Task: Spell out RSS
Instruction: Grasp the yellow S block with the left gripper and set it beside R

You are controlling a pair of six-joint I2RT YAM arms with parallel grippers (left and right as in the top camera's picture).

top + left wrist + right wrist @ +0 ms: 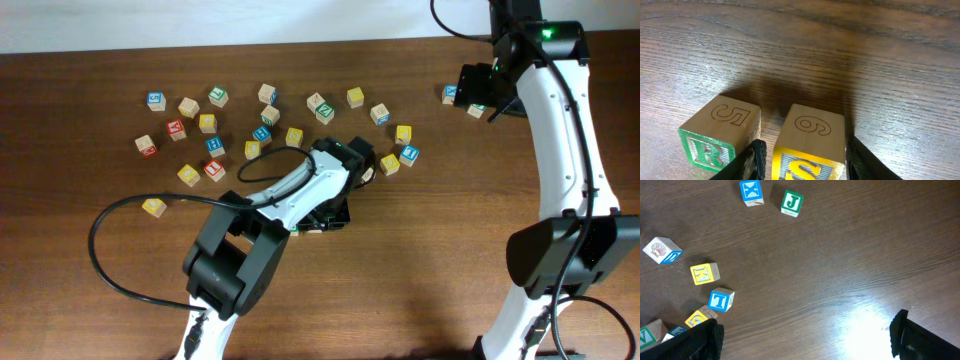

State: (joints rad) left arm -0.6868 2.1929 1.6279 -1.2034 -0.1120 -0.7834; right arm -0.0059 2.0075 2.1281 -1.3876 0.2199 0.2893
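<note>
Left gripper (807,169): jaws narrowly apart, straddling the S block (810,142) on the desk (850,50); cannot tell if the pads press it. R block (720,132) stands just beside it on the left, one finger in the gap. Judgement: next S goes right of this block. Right gripper (805,342) gapes wide, empty, well apart.

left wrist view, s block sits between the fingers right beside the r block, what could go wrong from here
The left hand's finger sits in the narrow gap between the S block and the R block, so opening could shove the R block sideways. If a finger drags on the way up, the S block might also twist out of line with the R block.
</note>
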